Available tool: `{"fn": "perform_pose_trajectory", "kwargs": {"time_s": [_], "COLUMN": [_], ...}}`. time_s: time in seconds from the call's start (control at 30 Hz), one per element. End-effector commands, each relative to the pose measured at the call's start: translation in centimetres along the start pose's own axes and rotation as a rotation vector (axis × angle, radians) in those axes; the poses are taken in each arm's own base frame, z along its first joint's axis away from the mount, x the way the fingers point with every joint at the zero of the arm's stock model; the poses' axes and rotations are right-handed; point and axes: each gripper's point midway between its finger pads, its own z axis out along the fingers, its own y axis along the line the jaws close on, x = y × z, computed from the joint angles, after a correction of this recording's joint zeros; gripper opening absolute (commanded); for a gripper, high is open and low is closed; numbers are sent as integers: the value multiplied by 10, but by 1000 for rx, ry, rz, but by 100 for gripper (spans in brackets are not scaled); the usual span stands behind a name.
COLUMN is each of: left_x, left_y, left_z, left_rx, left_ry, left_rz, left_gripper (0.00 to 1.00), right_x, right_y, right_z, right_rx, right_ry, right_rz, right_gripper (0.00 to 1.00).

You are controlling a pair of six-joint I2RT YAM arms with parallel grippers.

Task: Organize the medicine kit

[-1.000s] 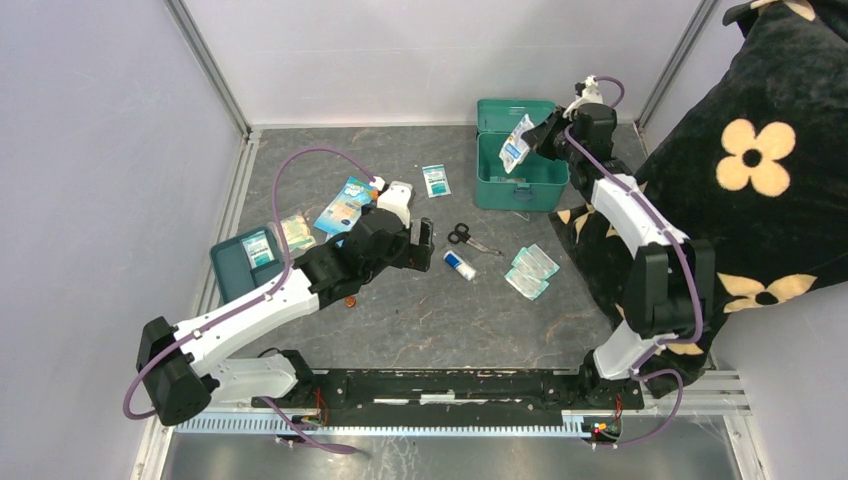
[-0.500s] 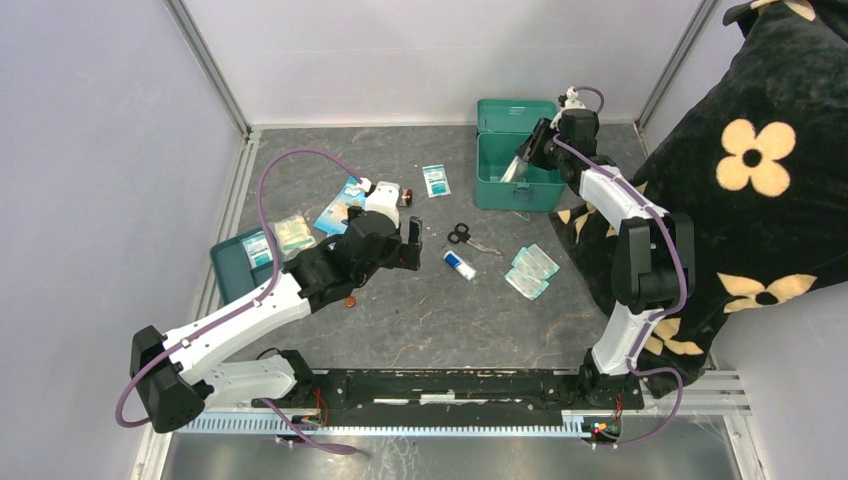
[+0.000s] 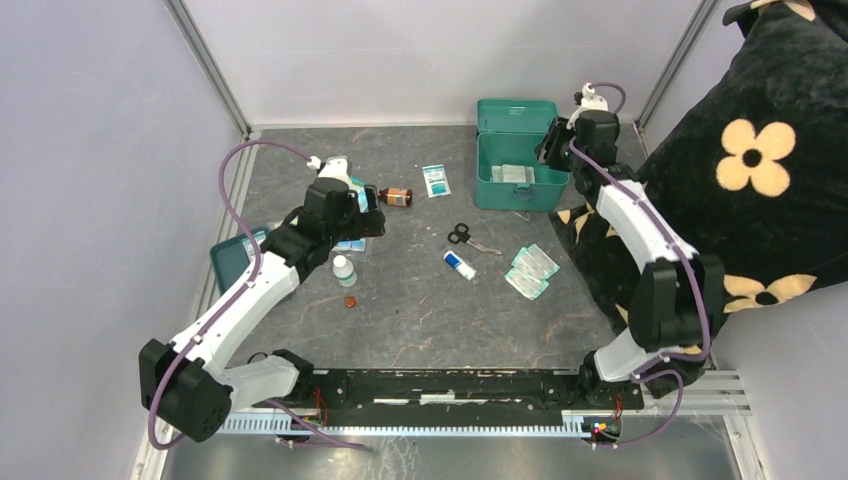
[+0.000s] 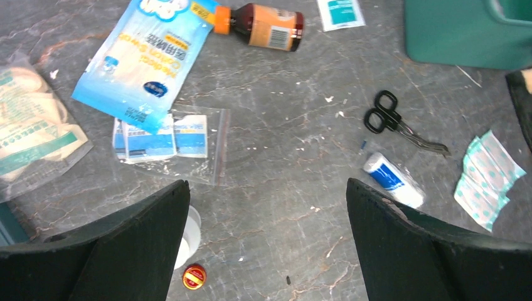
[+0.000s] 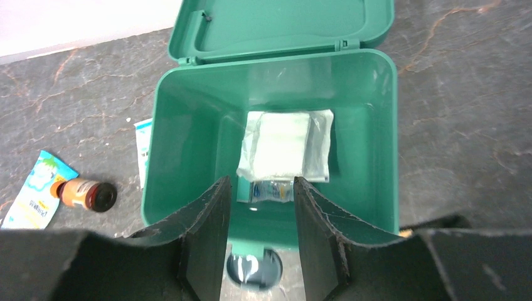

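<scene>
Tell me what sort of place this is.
Probably a robotics lab test cell: white panel walls on aluminium posts, the left arm and right arm bolted to a rail, and staged first-aid items such as scissors near the open medicine kit.

Beneath right gripper (image 5: 261,182), medicine kit (image 5: 188,138) with packet (image 5: 285,145) lying in it; ahead-left of left gripper (image 4: 266,185), zip bag (image 4: 168,141), bottle (image 4: 266,26) farther ahead, scissors (image 4: 401,122) and bandage roll (image 4: 394,180) to its right.

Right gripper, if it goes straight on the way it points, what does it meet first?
Probably the white packet lying inside the open medicine kit, though depth is unclear.
</scene>
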Motion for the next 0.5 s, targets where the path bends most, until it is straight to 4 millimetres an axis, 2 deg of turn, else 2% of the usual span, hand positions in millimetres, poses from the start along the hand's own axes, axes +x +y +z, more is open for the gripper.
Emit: {"fn": "perform_pose_trajectory", "kwargs": {"time_s": [0.0, 0.1, 0.3, 0.47], "left_x": [-21, -28, -45, -51], "left_y": [-1, 8, 30, 57], "left_z": [9, 22, 48, 68], "left_rx": [26, -22, -104, -159], "left_ry": [3, 19, 36, 66], "left_rz": [-21, -18, -22, -15], "left_gripper": [100, 100, 98, 92], "right_x": [-24, -18, -5, 20], "right_y": [8, 14, 14, 22], "right_z": [-42, -66, -112, -139], "right_rx": [-31, -74, -108, -187], "right_ry": [-110, -119, -174, -163], "right_rz": [-32, -35, -45, -46], "right_gripper": [48, 48, 50, 51]}}
